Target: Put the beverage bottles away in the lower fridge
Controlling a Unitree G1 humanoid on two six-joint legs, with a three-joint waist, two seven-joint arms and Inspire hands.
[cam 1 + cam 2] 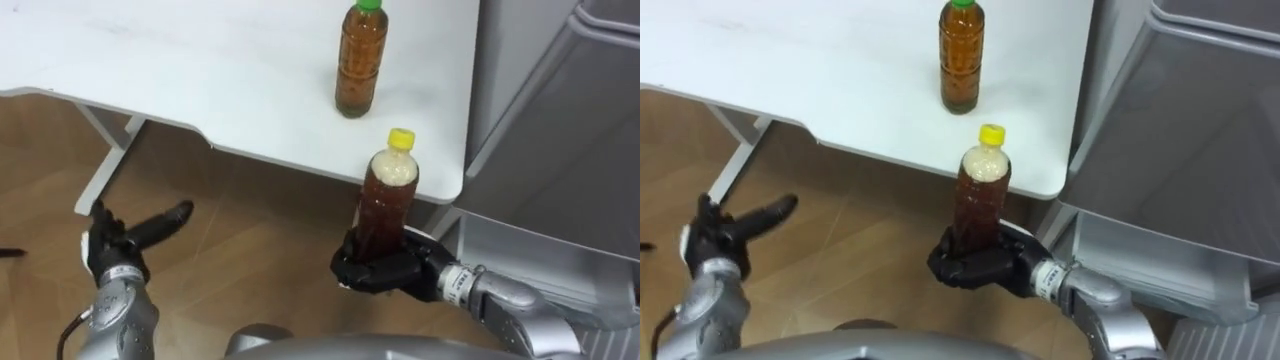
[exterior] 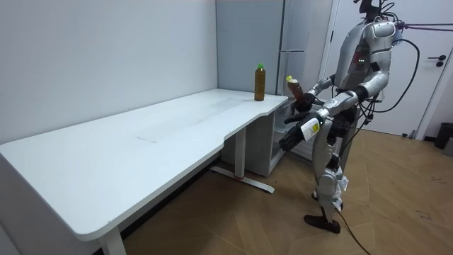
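White table (image 1: 200,90), flat top with a curved cut in its near edge, white metal legs over a wood-plank floor (image 1: 250,240). All positions are taken from this table.

Clear plastic bottle of brown tea with a green cap (image 1: 361,60): upright on the table top, near the corner at the fridge end, set back from the near edge. Nothing touches it.

Clear plastic bottle of dark brown drink with a yellow cap (image 1: 388,195): off the table, just out from that same corner on the robot's side. It is roughly upright and held over the floor.

Right hand (image 1: 385,268): black fingers wrapped round the lower part of the yellow-capped bottle, a firm grasp. Its forearm comes in from the lower right.

Left hand (image 1: 115,245): low over the floor, well out from the table's near edge, on the robot's left. Its fingers are loose and extended, and it carries nothing.

Tall grey fridge (image 1: 560,120): just beyond the table's end, at the corner where the bottles are.

In the room view the robot stands upright on the floor off that end of the table, the held bottle at about table-top height.
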